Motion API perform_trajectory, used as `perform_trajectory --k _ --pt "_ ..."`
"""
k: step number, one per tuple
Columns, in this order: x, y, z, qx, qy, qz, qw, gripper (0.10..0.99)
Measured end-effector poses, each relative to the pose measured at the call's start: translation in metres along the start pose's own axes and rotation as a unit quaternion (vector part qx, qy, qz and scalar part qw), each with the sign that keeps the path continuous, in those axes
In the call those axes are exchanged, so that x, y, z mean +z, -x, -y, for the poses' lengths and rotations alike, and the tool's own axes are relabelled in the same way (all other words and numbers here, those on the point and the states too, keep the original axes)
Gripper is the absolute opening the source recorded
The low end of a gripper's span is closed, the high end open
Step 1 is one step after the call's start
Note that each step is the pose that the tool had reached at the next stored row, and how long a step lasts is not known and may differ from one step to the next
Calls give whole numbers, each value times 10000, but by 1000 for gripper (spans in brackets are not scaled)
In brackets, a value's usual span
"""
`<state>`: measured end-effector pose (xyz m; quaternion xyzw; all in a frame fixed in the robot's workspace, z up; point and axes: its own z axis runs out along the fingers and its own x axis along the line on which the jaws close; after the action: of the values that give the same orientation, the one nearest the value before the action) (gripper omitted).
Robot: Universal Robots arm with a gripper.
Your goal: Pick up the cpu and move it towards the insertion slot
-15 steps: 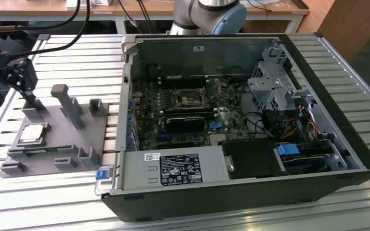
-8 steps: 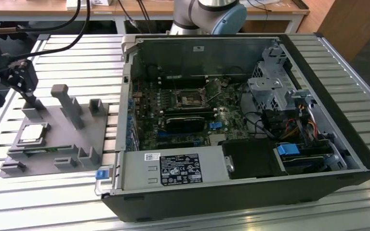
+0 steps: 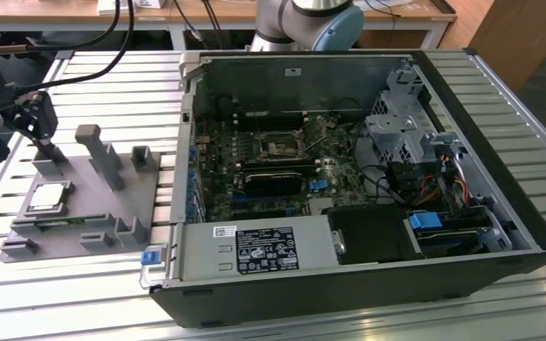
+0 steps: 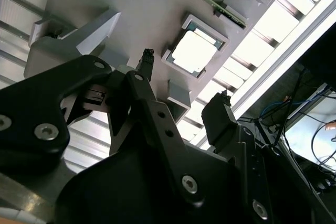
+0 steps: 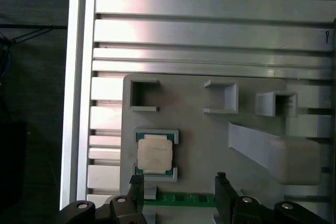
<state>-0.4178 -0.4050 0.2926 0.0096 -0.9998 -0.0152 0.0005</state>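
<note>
**Gripper open over fixture plate; cpu not picked up**

Gripper [image 5: 179,186]: black, two-fingered, jaws spread wide with nothing between them. In both wrist views it is poised over the grey fixture plate [image 5: 199,140], with the fingertips [image 4: 147,55] clear of every part. In the exterior view it stands at the far left, left of the plate's tall post.

Cpu [image 5: 155,153]: square, pale metal top, lying flat in a shallow framed recess of the plate. It sits near one fingertip and is not touched. In the exterior view the cpu [image 3: 48,197] is on the plate's left part, outside the computer case [image 3: 349,291].

Insertion slot [image 3: 281,148]: dark square socket with a shiny frame, on the motherboard inside the open case, well apart from the cpu and towards the exterior view's right.

Green circuit strip [image 5: 186,199]: set on edge in the plate, just beside the cpu recess.

Slatted metal table [image 3: 121,99]: carries both plate and case.
</note>
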Motion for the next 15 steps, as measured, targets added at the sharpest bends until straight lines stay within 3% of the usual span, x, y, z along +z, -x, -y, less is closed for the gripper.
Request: perform_trajectory --k 15 --pt "69 -31 15 0 1 1 10000 647"
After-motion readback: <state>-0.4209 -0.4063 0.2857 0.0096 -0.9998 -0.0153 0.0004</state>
